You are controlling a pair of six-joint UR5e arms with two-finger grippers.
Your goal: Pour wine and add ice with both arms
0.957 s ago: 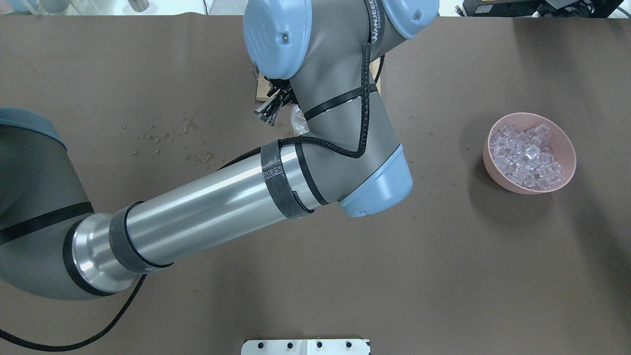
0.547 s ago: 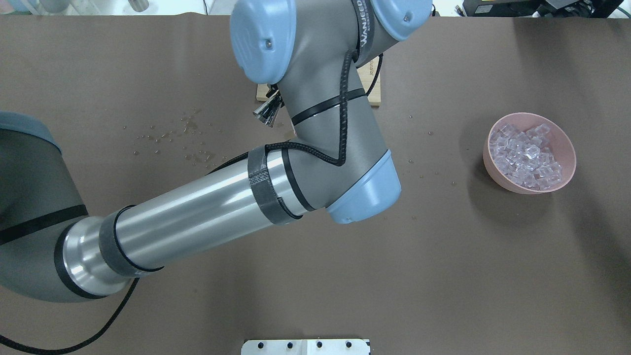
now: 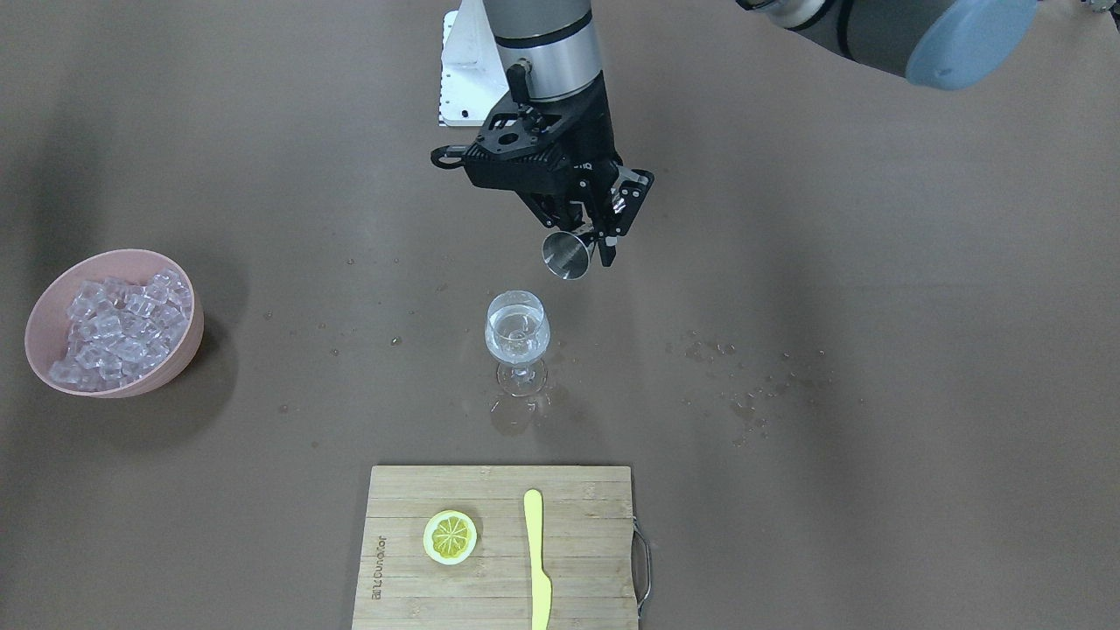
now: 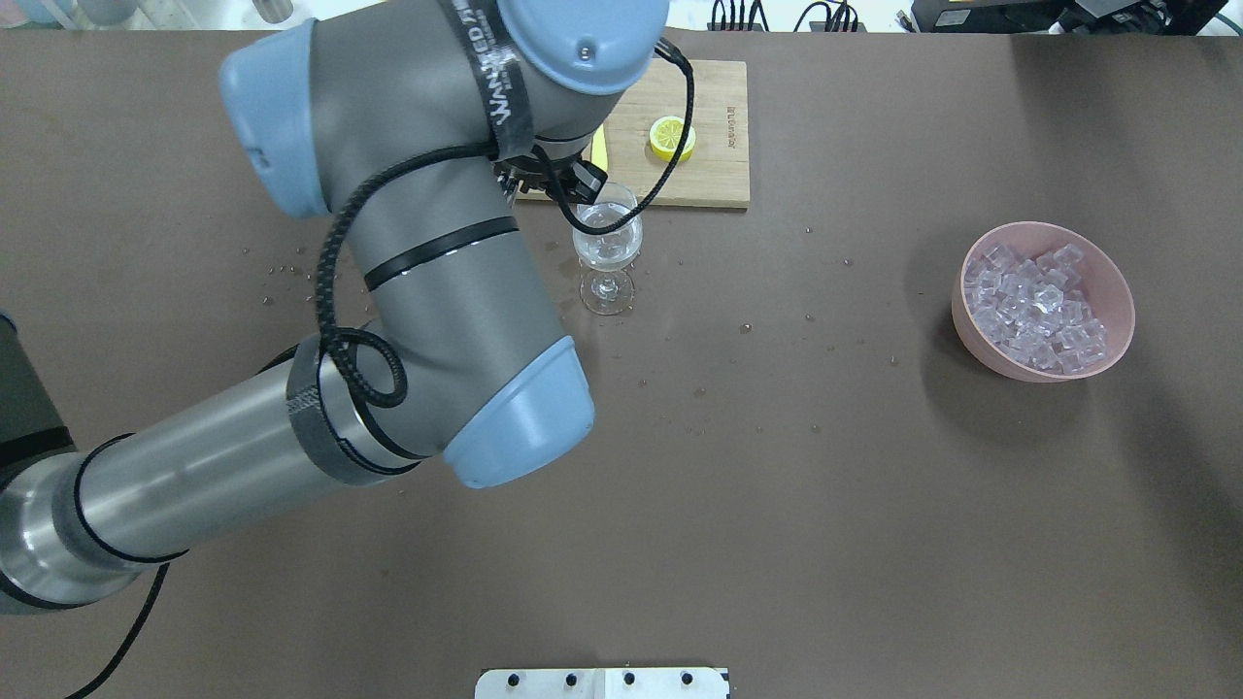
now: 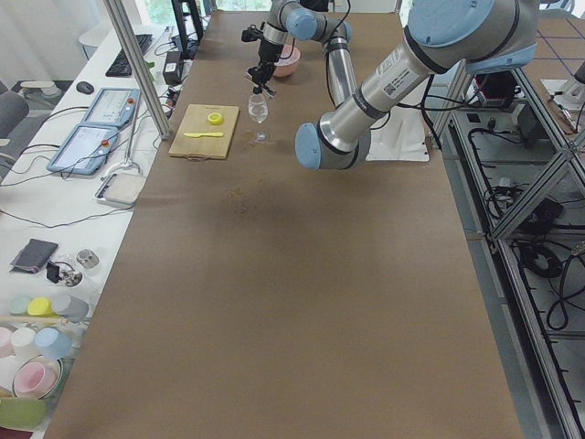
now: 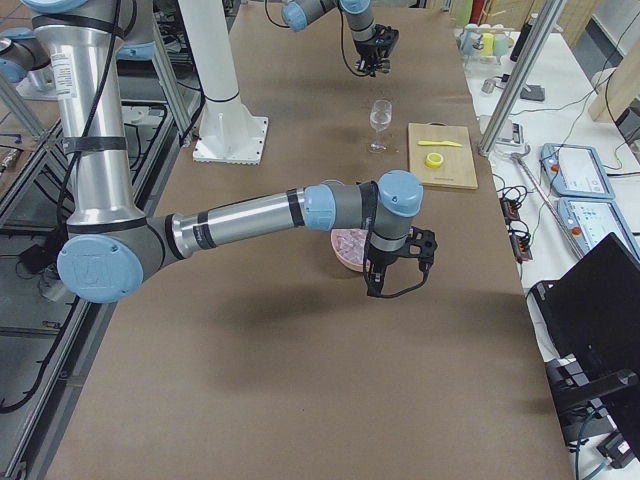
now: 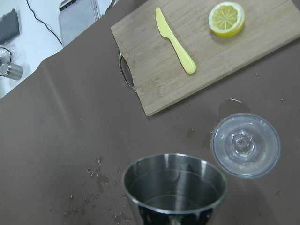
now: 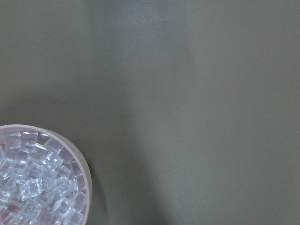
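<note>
You see the left arm [image 4: 437, 291] stretched across the tabletop [image 4: 825, 505], its wrist just above the wine glass [image 4: 607, 243]. Just beyond the glass lies the cutting board [image 4: 723, 146] with a lemon slice [image 4: 671, 137]. Well to the glass's right sits the pink bowl [image 4: 974, 340] heaped with ice [image 4: 1034, 306].

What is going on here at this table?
The left end effector grips a small steel cup in the air beside the wine glass, which holds some clear liquid. The right end effector hangs by the pink bowl of ice. No ice shows in the glass yet.
</note>
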